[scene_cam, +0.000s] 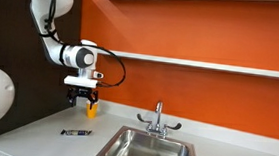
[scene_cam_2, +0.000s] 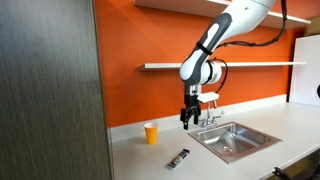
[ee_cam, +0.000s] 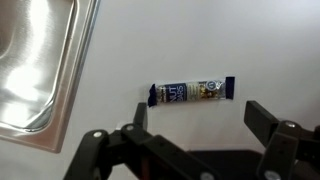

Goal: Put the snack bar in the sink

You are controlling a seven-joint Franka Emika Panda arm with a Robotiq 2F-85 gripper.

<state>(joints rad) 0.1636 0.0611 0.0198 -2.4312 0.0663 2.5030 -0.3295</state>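
The snack bar (ee_cam: 190,92) is a thin dark blue wrapped bar with light print, lying flat on the white counter; it shows in both exterior views (scene_cam: 75,132) (scene_cam_2: 179,158). The steel sink (scene_cam: 146,149) with its chrome faucet (scene_cam: 157,118) sits in the counter; it also shows in an exterior view (scene_cam_2: 232,140) and at the left of the wrist view (ee_cam: 40,60). My gripper (ee_cam: 198,118) is open and empty, hanging well above the counter (scene_cam: 83,100) (scene_cam_2: 188,118), with the bar just beyond its fingertips in the wrist view.
A small orange-yellow cup (scene_cam_2: 151,133) stands on the counter by the orange wall, partly behind my gripper in an exterior view (scene_cam: 92,110). A white shelf (scene_cam: 201,64) runs along the wall. A dark tall cabinet (scene_cam_2: 50,90) borders the counter.
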